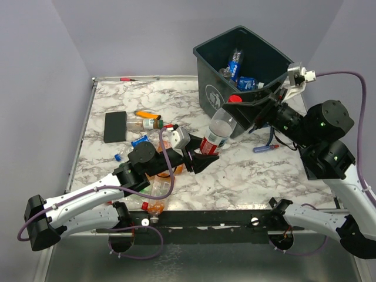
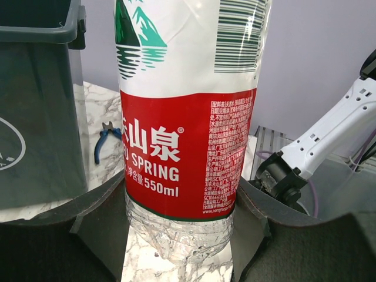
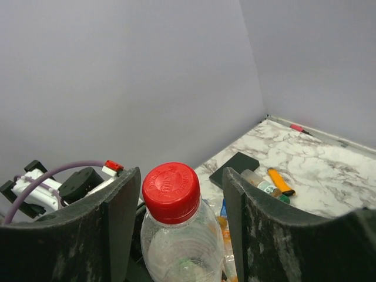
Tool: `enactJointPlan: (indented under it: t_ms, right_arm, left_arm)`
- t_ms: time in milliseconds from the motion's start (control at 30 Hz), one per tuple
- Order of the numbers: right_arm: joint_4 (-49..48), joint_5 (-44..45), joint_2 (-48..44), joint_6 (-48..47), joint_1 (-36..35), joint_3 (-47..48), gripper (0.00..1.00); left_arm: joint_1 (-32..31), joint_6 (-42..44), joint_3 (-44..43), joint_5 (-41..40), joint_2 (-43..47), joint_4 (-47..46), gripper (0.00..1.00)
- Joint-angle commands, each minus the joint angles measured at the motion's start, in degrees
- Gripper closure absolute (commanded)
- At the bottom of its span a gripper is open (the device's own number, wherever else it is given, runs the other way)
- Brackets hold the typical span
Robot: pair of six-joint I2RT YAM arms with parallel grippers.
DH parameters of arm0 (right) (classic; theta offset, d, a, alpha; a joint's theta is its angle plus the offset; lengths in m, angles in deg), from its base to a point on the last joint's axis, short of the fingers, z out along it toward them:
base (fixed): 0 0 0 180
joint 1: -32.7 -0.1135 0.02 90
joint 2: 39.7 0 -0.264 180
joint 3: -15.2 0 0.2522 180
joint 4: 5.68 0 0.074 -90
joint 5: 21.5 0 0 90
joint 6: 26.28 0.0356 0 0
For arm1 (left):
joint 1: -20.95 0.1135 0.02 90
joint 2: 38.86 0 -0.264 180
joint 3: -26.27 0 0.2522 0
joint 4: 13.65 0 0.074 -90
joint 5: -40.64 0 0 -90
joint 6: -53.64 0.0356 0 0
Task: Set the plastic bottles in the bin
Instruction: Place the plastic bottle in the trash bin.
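A clear plastic bottle (image 1: 218, 130) with a red label and red cap (image 1: 235, 98) hangs tilted over the table, in front of the bin (image 1: 205, 59). My left gripper (image 1: 200, 155) is shut on its lower part, just under the label (image 2: 188, 147), with a finger (image 2: 100, 223) pressed against each side. My right gripper (image 1: 236, 104) reaches in from the bin side. Its fingers (image 3: 235, 205) stand either side of the cap (image 3: 170, 185) with gaps showing, so it is open. Two more bottles (image 1: 238, 61) lie inside the bin. Several others (image 1: 155, 194) lie under the left arm.
A flat black pad (image 1: 115, 126) lies at the left of the table, with an orange utility knife and a small bottle (image 1: 147, 124) beside it. Blue-handled pliers (image 1: 267, 147) lie right of the bin's base. The bin wall (image 2: 35, 117) stands close on the left in the left wrist view.
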Motion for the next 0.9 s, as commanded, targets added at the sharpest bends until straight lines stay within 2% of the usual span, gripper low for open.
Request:
enactJointPlan:
  t_ms: [0,67,167,300,333,400,433,467,567,700,767,867]
  right_arm:
    - [1.06,0.56,0.50,-0.05,-0.08,-0.27,0.41]
    - [1.70,-0.12,0.98,-0.05,-0.05,-0.10,0.41]
    - [2.16,0.36,1.46,0.05,-0.02,-0.18,0.50]
    - [2.28,0.99,1.29,-0.22,-0.05,-0.24,0.72]
    - [1.83,1.29,0.78,-0.35,-0.06,-0.40,0.78]
    - [1.87,2.99,0.04,-0.89,-0.04,0.13,0.98]
    - [2.16,3.81,-0.36,-1.29,-0.04,0.63,0.99]
    - [2.54,4.65,-0.58,-2.00,-0.02,1.44,1.00]
    - [4.23,8.54,-1.43,-4.58,-0.05,4.34,1.00]
    - [0.06,19.57,-5.21,-10.05,-0.08,3.66,1.00]
    - [-8.42,26.60,-8.25,-15.03,-0.04,-0.39,1.00]
    - [-28.29,35.72,-11.13,-23.23,-0.06,-7.58,1.00]
  left_arm:
    - [-0.28,0.87,0.47,-0.88,0.65,0.03,0.84]
    - [-0.29,0.88,0.39,-0.88,0.50,0.07,0.84]
    - [-0.28,0.88,0.16,-0.77,0.32,0.06,0.84]
    - [-0.28,0.84,0.03,-0.85,0.43,0.21,0.82]
    - [-0.28,0.94,-0.05,-1.23,0.54,0.44,0.71]
    - [-0.28,1.31,-0.14,-2.38,0.97,1.28,0.34]
    - [-0.33,1.65,-0.22,-3.31,1.33,1.71,0.16]
    - [-0.29,2.20,-0.30,-4.55,1.83,2.22,0.03]
    - [-0.30,5.04,-0.33,-9.81,4.29,3.30,0.01]
    - [-0.28,11.84,-0.68,-23.36,7.88,3.50,0.01]
    - [-0.28,15.92,-1.08,-31.23,8.43,3.63,0.01]
    - [-0.29,21.86,-0.14,-42.84,8.32,3.41,0.01]
